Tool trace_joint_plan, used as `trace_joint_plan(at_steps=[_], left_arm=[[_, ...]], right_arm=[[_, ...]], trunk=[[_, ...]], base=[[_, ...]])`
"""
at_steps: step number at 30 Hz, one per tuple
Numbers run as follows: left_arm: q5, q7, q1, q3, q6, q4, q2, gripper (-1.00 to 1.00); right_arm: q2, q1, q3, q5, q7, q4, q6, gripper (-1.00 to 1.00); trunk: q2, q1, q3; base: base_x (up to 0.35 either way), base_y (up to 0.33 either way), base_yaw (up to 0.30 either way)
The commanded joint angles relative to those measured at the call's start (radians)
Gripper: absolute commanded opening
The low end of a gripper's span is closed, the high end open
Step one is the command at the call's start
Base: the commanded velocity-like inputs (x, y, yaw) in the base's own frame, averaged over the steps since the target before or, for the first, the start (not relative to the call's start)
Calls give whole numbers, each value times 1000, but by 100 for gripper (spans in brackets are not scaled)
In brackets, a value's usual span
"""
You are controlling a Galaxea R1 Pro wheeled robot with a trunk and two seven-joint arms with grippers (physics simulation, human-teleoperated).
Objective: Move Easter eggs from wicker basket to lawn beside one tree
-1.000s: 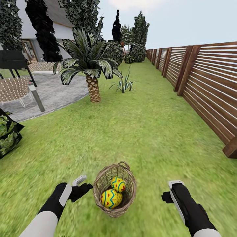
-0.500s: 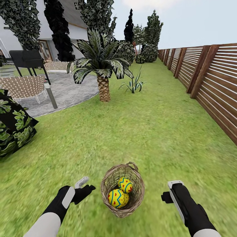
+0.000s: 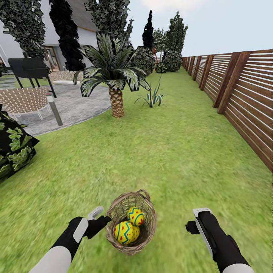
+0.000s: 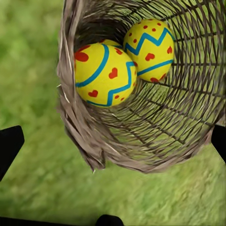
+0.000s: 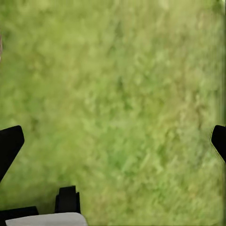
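Standing on the lawn [image 3: 170, 151] directly ahead of the robot, the wicker basket [image 3: 148, 231] lies low in the head view, between the two arms. Two Easter eggs [image 3: 125, 232] are plainly visible inside it, one nearer egg and a second egg [image 3: 135, 216] touching it behind. In the left wrist view a sliver of yellow shows between and behind those two; whether it belongs to a third egg cannot be told.

The left gripper [image 3: 99, 220] sits just beside the basket rim on the robot's left side. In the left wrist view its dark fingertips [image 4: 9, 143] appear at opposite edges of the picture, spread wide apart, with the basket [image 4: 94, 141] and the eggs [image 4: 103, 75] between them. Nothing is gripped.

The right gripper [image 3: 195, 222] hangs over bare grass to the right of the basket, well apart from it. In the right wrist view its fingertips [image 5: 9, 146] likewise stand spread wide over the lawn [image 5: 117, 103], holding nothing.

Farther off, a palm [image 3: 115, 76] stands at the edge of a grey patio [image 3: 76, 106]. A brown slatted fence [image 3: 242, 94] runs along the right side of the lawn. Dark trees [image 3: 68, 34] and a white house [image 3: 87, 36] stand behind the patio.
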Motion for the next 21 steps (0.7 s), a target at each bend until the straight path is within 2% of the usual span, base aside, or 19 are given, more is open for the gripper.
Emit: trace_joint_plan(at_steps=[1,5,7,10,11,12,16,21], left_arm=[[4,2,-1,8,5,-1,-1,100],[4,12,-1,8,2,2,-1,100],[4,42,-1,8,0,2,-1,100],[5,120,-1,10,-33,4,-2,100],[7,169,-1,13,-73,16,-2,100],[9,251,-1,16,-136,39,-2,100],[15,340,-1,24,-195,53,-2,100],[45,352,-1,32,-219,59,-2,100]], right_arm=[[0,0,0,6,3,-1,4,100],[0,0,0,6,3,-1,3,100],[0,0,0,7,3,0,-5,100],[0,0,0,8,3,0,-18,100],[0,0,0,8,3,0,-21,100],[0,0,0,8,3,0,-24,100],[0,0,0,8,3,0,-25,100],[0,0,0,8,3,0,-25,100]], trunk=[[0,0,-1],[0,0,-1],[0,0,-1],[0,0,-1],[0,0,-1],[0,0,-1],[0,0,-1],[0,0,-1]], base=[[171,-315,0],[203,-291,0],[234,-252,0],[135,-121,0],[42,-37,0],[14,-12,0],[5,-4,0],[0,0,0]])
